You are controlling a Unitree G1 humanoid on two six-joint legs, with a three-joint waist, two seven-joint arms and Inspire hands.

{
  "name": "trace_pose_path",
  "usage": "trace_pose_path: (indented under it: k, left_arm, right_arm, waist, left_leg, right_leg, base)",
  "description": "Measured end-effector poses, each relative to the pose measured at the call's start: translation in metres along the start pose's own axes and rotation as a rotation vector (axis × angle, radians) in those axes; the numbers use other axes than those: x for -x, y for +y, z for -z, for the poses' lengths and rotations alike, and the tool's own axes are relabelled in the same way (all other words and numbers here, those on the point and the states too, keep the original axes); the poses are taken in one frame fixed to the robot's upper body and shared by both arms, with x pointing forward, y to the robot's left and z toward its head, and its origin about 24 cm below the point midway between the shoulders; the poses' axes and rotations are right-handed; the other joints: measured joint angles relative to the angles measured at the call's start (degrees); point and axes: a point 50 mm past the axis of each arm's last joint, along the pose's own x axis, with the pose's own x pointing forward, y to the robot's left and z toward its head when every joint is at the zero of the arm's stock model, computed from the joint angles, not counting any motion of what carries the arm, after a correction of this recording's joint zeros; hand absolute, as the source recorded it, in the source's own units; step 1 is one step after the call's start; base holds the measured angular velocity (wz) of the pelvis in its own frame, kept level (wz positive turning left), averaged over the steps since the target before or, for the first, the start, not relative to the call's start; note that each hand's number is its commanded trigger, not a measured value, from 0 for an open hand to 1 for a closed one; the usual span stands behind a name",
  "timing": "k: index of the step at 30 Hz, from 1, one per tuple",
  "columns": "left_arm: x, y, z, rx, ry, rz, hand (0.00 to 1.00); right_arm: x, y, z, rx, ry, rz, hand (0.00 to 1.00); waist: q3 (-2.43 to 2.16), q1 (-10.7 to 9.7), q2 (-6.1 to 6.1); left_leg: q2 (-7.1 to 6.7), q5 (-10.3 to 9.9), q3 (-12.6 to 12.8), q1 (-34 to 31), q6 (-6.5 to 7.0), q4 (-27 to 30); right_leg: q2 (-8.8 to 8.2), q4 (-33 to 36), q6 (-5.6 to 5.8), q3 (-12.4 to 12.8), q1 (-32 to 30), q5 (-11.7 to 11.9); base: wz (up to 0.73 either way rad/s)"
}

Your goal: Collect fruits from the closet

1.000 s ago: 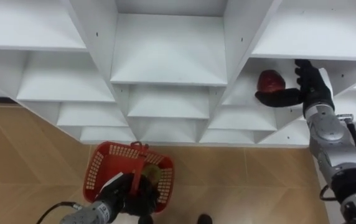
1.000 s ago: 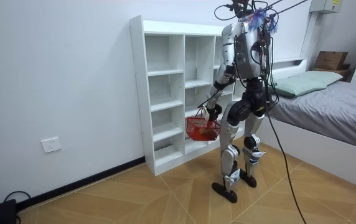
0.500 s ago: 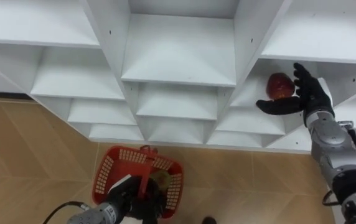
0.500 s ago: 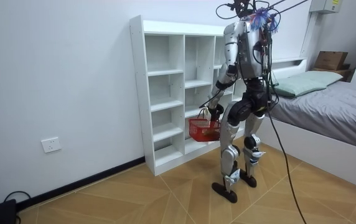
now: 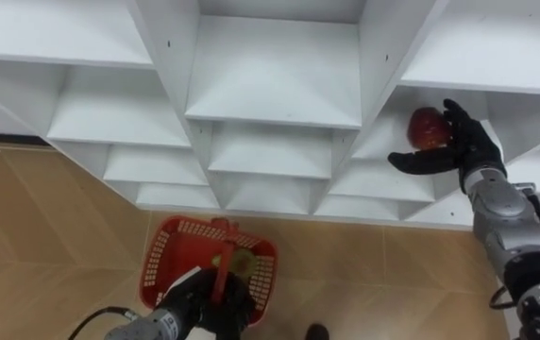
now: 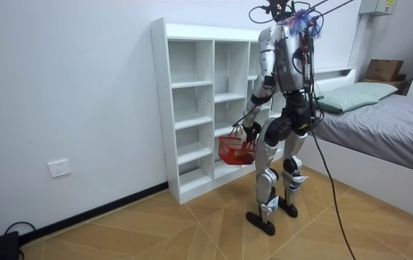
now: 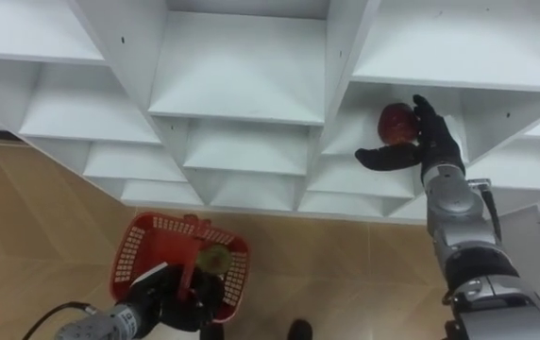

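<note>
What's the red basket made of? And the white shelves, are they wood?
The basket looks like plastic: bright red, with a moulded grid of little holes in its walls. The shelves look like wooden board with a smooth, matt white coat. Their flat panels and small peg holes suggest that, though the inside of the board is hidden.

Right hand [image 5: 465, 144] reaches forward, fingers spread; left hand [image 5: 197, 304] hangs low, curled round a basket handle [image 5: 221, 276].

Beside the white closet [image 6: 162, 108], the robot is silver-grey with black joints and black feet. Dark cables hang down its back, on the side away from the closet, and coloured wires tuft its head. Ribbed silver forearms end in the black left hand [image 5: 199, 302] and right hand [image 5: 465, 142].
</note>
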Motion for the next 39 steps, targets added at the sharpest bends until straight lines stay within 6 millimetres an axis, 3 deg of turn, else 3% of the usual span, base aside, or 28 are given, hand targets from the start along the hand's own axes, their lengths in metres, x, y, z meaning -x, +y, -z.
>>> trace_pose_path:
  k: [2, 11, 39]
  left_arm:
    - [-0.001, 0.0, -0.002, -0.008, -0.003, 0.003, 1.0]
    - [-0.002, 0.003, -0.006, -0.014, -0.012, -0.019, 1.0]
    - [-0.002, 0.001, 0.0, -0.003, 0.01, -0.019, 1.0]
  right_arm:
    - [-0.002, 0.0, -0.006, -0.001, -0.016, 0.009, 0.0]
    - [-0.006, -0.005, -0.019, 0.005, -0.048, 0.071, 0.0]
    - [-0.005, -0.011, -0.014, 0.044, -0.028, 0.156, 0.0]
  waist:
    - [0.25, -0.17, -0.35]
    - [0.27, -0.1, -0.38]
    - [0.29, 0.23, -0.37]
  left_leg:
    - [0.01, 0.03, -0.01, -0.74, 0.0, 0.01]
    - [-0.03, 0.05, -0.01, -2.09, 0.02, -0.13]
    - [-0.06, 0.49, -0.06, -3.35, -0.02, -0.02]
  right_leg:
    - [0.01, -0.02, -0.01, -0.03, -0.69, 0.0]
    - [-0.01, -0.04, -0.01, -0.16, -2.16, 0.02]
    - [-0.1, 0.59, -0.17, -0.22, -3.62, 0.11]
  base:
    - [0.0]
    - [0.0]
    - [0.0]
